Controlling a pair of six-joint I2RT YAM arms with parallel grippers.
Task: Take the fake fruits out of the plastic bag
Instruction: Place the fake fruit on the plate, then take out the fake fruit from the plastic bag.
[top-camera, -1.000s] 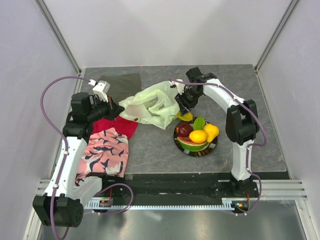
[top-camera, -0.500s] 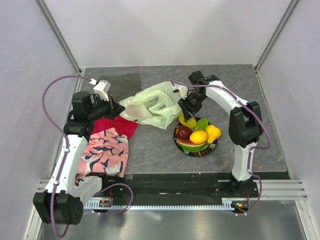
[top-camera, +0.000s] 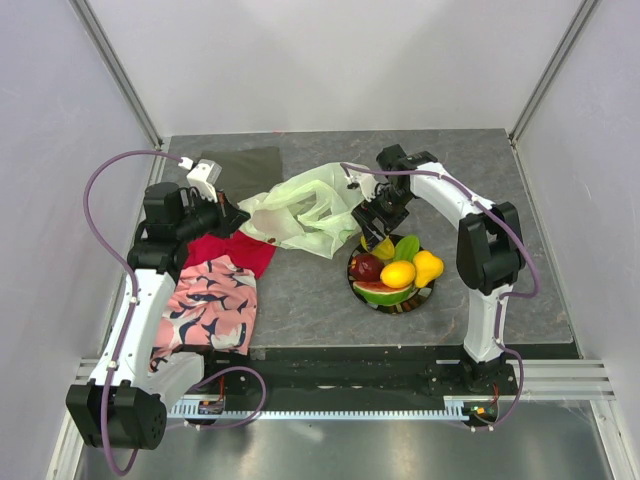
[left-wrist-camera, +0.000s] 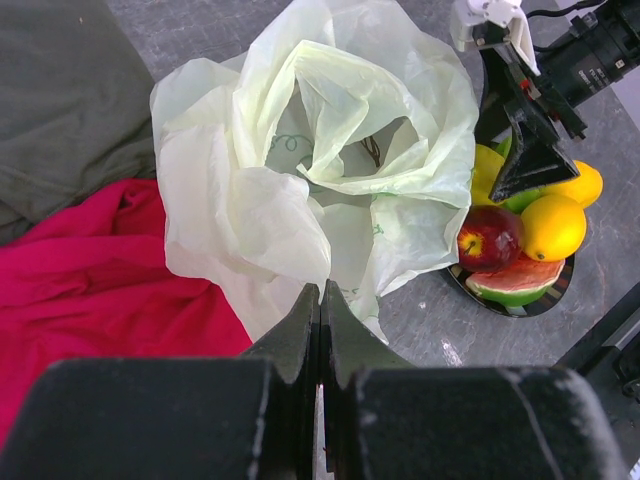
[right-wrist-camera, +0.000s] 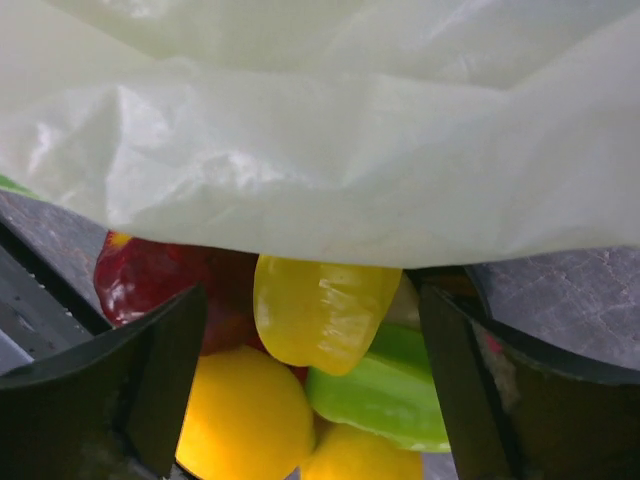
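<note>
Fake glossy plastic fruits (top-camera: 395, 268) are lying on the round dark-rimmed plate (top-camera: 425, 295) beside the crinkly pale-green bag (top-camera: 300, 210). The right jaws are gaping around a yellow piece (right-wrist-camera: 322, 310), and the left jaws are pinching the bag. Emptying seems nearly done.

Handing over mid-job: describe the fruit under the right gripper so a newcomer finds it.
Find the dark-rimmed plate right of the plastic bag. At its bag-side edge, under the open right gripper, lies a yellow piece: oblong and pale, unlike the round, deeper-yellow lemon.
</note>
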